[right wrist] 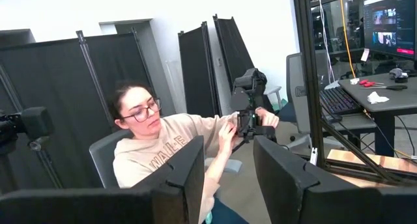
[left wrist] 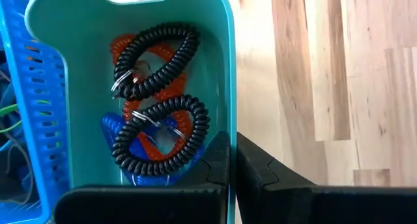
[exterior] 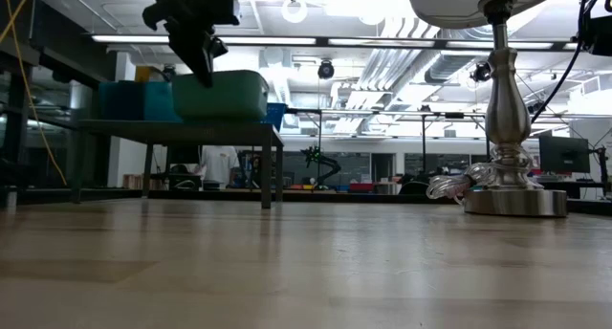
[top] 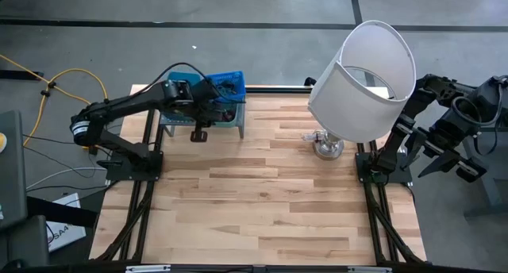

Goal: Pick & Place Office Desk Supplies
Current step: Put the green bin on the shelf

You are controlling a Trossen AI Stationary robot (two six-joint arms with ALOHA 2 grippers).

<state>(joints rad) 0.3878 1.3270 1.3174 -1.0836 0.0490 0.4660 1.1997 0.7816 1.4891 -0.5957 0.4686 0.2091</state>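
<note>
Overhead arrangement of the worktop (top: pixel 262 186), read as a clock face with twelve at the far edge. The left tool (top: pixel 200 130) hangs at about ten o'clock, above the near rim of a teal bin (left wrist: pixel 225 87) that sits beside a blue basket (top: pixel 226 86) on a small grey rack (exterior: pixel 172 128). Its fingers (left wrist: pixel 215 165) are pressed together with the bin's side wall between them, one on each side as the wrist camera frames it. The office supplies in reach are the coiled loops in that bin: two black coils (left wrist: pixel 159 129) lying on top of red coils (left wrist: pixel 124 48) and blue coils (left wrist: pixel 140 146), tangled with small metal rings. From the left tool the pile lies just inside the wall, toward the bin's middle and below the fingertips; the black coils run lengthwise along the bin. The right tool (top: pixel 464 158) is parked at about three o'clock, off the worktop's edge behind the white-shaded lamp (top: pixel 361 78), its fingers standing apart and empty, pointed into the room at a seated person (right wrist: pixel 169 152). The left arm is therefore far the nearer; judged from this layout, it must part its fingers, shift inward over the coils, then descend.
</note>
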